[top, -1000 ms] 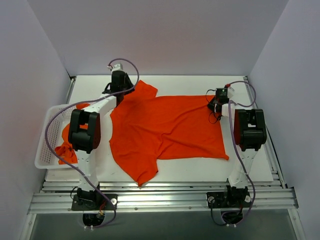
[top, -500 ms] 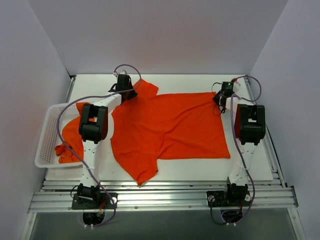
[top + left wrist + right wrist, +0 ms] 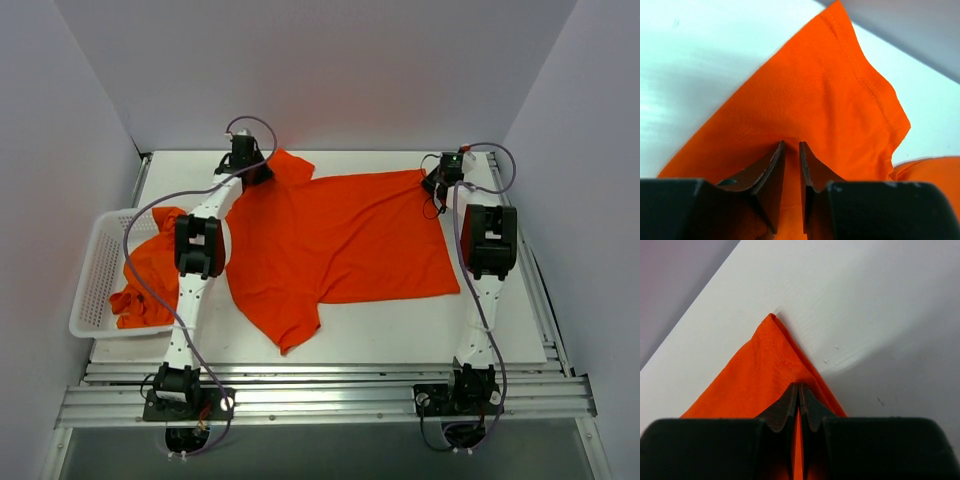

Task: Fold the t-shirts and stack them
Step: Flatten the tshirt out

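Left end effector (image 3: 791, 167): fingers nearly together with a thin slit between them, orange fabric bunched at the tips; it looks like a pinch on the sleeve end of the t-shirt (image 3: 340, 245), though whether the cloth is truly caught I cannot tell.
Right end effector (image 3: 799, 407): pressed together on a hemmed corner of the same t-shirt, the point of the corner sticking out just past the tips.
Between the two: the shirt lies spread on the worktop (image 3: 400, 335), one sleeve trailing back toward the arm bases.
Off to the left effector's side: more t-shirts (image 3: 150, 275) heaped in a white basket (image 3: 88, 300).
Step in hand: I'd say flattening the shirt along its far edge before the first fold.
Next move: probably both ends let go, leaving the cloth on the worktop.
Arms: both stretched far out from their bases, wrists low over the far edge.
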`<action>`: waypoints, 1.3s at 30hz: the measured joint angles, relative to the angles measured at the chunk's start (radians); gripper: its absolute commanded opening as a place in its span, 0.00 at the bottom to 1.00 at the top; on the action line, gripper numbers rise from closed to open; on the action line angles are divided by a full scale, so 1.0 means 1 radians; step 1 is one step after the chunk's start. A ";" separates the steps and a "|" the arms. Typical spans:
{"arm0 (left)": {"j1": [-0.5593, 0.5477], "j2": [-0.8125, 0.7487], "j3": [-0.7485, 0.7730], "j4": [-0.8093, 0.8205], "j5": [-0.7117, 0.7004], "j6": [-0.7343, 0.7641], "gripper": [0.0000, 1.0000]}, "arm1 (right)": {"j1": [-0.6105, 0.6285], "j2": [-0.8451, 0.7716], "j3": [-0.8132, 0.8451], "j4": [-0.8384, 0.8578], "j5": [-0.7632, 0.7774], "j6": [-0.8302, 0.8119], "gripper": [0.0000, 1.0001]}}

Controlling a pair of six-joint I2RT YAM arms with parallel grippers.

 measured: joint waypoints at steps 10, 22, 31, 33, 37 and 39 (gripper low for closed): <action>0.040 0.102 0.183 0.006 0.145 -0.006 0.77 | 0.000 0.012 0.013 0.016 -0.007 0.010 0.39; 0.044 -0.494 -0.416 0.126 0.004 0.147 0.94 | 0.005 -0.412 -0.217 -0.023 0.182 -0.089 0.72; 0.048 -1.290 -1.090 0.638 0.171 0.067 0.94 | 0.106 -1.189 -0.572 -0.027 0.259 -0.102 0.94; 0.047 -1.336 -1.242 0.795 0.285 0.021 0.94 | 0.172 -1.338 -0.708 -0.039 0.303 -0.104 1.00; -0.126 -1.503 -1.690 0.735 0.153 0.053 0.94 | 0.443 -1.521 -0.890 -0.168 0.489 -0.147 1.00; -0.338 -1.615 -1.825 0.656 -0.022 0.119 0.94 | 0.546 -1.527 -0.895 -0.216 0.587 -0.178 1.00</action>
